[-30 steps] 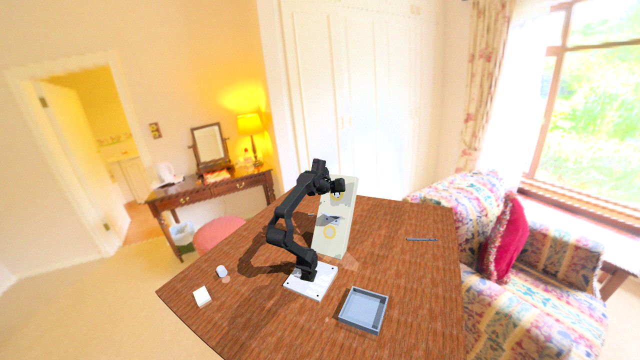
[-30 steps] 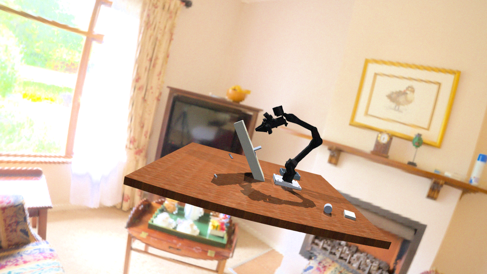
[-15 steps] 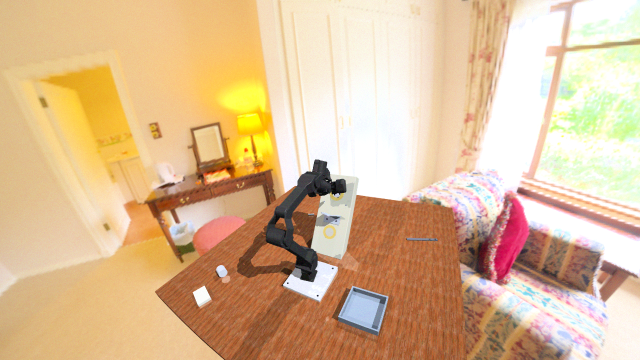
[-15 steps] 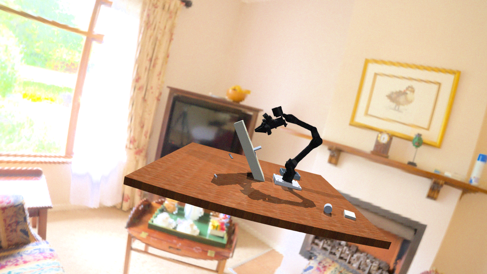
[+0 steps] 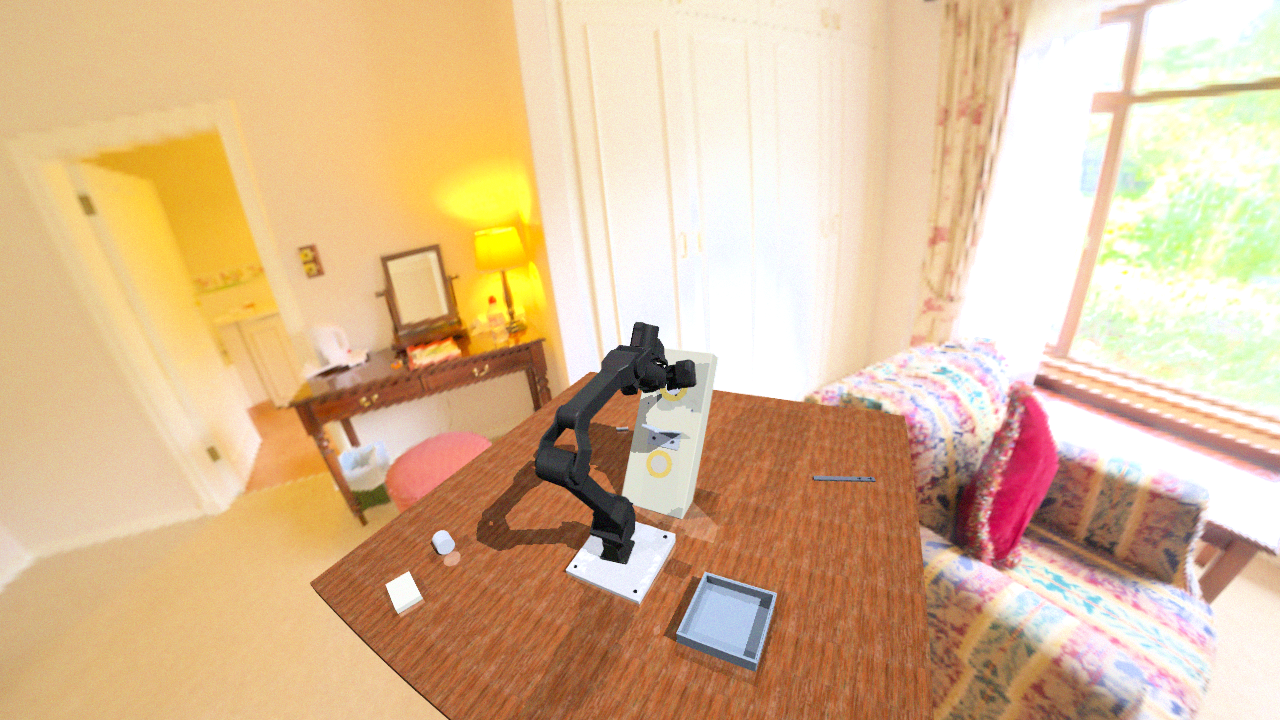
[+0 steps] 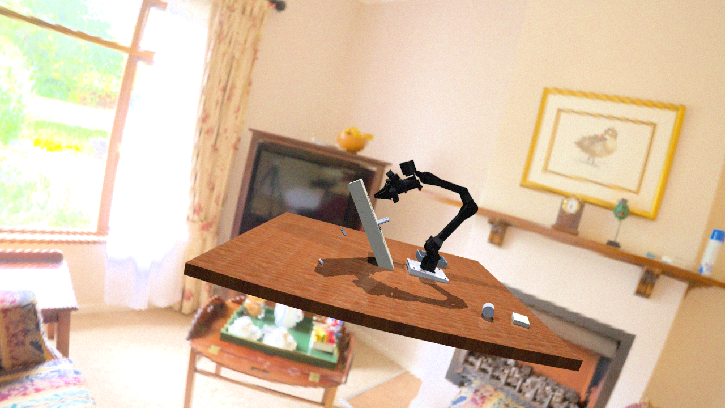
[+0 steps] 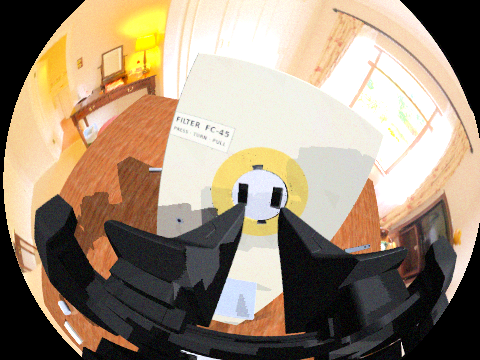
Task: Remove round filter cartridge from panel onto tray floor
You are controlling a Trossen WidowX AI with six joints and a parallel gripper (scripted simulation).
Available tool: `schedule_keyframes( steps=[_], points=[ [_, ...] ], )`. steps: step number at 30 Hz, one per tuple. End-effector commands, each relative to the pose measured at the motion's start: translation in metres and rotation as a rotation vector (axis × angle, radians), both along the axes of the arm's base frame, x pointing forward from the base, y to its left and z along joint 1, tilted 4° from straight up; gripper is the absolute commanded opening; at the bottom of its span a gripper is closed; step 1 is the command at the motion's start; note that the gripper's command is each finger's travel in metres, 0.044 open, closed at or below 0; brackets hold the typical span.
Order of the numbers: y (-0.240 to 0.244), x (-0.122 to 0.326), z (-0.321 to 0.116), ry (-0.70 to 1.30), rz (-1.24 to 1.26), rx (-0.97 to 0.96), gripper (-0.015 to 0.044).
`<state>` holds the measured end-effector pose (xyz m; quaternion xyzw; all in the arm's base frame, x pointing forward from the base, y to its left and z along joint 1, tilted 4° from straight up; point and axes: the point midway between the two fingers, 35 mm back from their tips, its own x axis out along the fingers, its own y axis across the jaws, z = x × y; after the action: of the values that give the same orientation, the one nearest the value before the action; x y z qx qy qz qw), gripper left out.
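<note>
The service panel [image 5: 696, 434] [image 6: 372, 225] [image 7: 250, 100] stands tilted on the table. The round white cartridge [image 7: 260, 187] sits in its upper yellow ring, two dark slots side by side on its face; in the top view the arm hides it. My gripper [image 6: 375, 195] [image 7: 262, 211] is partly open and empty, pointing at the panel. In the wrist view its two fingertips appear just below the slots; the exterior view shows a small gap to the panel. The blue-grey tray [image 5: 716, 652] lies beside the arm's base, with nothing in it in the top view.
A shelf [image 5: 664, 438] [image 6: 383, 221] juts from the panel above a lower yellow ring [image 5: 658, 474]. A dark bar [image 5: 843, 479] [image 6: 343, 232] [image 7: 357, 248] and small rod [image 5: 622, 428] [image 6: 320, 262] [image 7: 155, 170] lie behind. A pale cylinder [image 5: 443, 541] [image 6: 487, 310] and white block [image 5: 404, 591] [image 6: 520, 319] are near the table's edge.
</note>
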<state>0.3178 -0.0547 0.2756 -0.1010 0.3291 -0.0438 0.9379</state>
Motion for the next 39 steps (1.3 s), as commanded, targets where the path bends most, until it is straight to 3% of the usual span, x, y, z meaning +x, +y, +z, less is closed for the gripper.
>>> schedule_keyframes(
  steps=[1, 39],
  points=[
    [-0.001, 0.006, -0.008, 0.010, 0.005, 0.000, 0.0107],
    [-0.003, 0.018, -0.018, 0.009, 0.005, -0.001, 0.0107]
  ],
)
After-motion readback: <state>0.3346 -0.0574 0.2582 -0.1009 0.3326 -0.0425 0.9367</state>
